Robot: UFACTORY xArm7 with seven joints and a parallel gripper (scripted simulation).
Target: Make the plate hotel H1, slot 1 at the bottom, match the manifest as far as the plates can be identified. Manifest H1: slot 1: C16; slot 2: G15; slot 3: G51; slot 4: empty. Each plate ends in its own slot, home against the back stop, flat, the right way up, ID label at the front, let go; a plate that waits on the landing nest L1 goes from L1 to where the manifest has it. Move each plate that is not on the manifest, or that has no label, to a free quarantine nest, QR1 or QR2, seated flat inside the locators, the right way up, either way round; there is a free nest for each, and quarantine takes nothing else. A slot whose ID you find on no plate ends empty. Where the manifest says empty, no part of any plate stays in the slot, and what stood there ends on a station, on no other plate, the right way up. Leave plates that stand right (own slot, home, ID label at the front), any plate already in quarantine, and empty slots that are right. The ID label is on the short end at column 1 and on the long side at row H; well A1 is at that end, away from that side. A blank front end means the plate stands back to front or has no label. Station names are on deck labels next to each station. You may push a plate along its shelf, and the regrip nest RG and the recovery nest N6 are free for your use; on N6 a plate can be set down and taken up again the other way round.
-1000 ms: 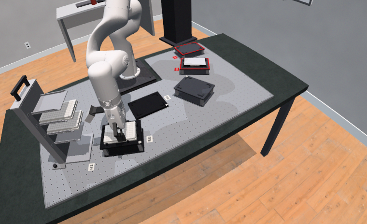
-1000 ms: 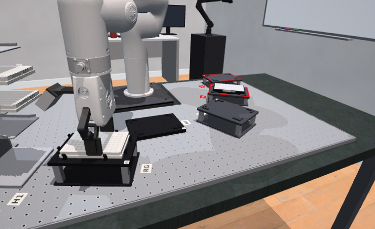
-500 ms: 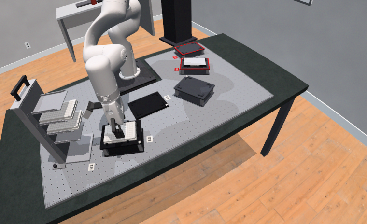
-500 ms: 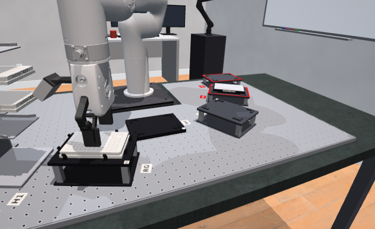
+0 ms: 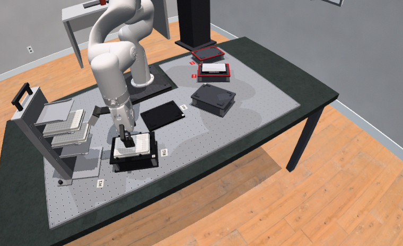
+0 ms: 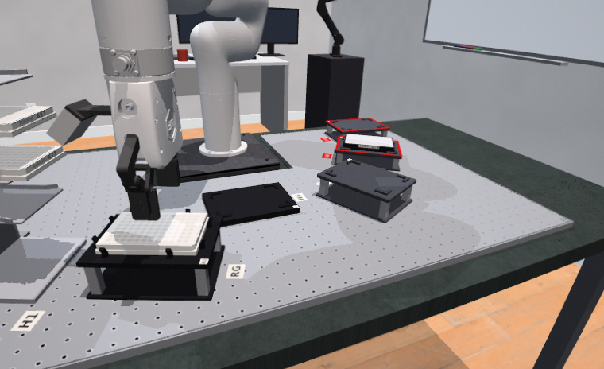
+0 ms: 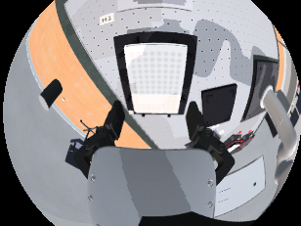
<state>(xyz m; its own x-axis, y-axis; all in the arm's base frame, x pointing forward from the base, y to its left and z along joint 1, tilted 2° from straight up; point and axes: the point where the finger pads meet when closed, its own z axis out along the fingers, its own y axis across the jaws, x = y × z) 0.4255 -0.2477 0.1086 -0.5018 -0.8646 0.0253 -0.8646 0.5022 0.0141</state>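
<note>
A white well plate [image 5: 133, 147] lies flat on the raised black RG nest [image 5: 134, 158], inside its locators. My gripper [image 5: 126, 142] is open and empty just above the plate's left part, with its fingers apart from the plate. The wrist view shows the plate [image 7: 155, 77] below and ahead of the spread fingers. The hotel H1 [image 5: 44, 131] stands at the left. Its two middle shelves each hold a white plate, the upper [image 5: 64, 122] and the lower [image 5: 71, 137]. The top shelf [image 5: 54, 111] and the bottom shelf [image 5: 79, 150] hold none. I cannot read any plate labels.
Two red-edged quarantine nests stand at the back: the far one [image 5: 207, 53] is empty, the near one [image 5: 213, 70] holds a white plate. A raised dark nest [image 5: 212, 99] and a flat black nest [image 5: 163, 114] lie mid-table. The arm's base [image 5: 141, 80] is behind.
</note>
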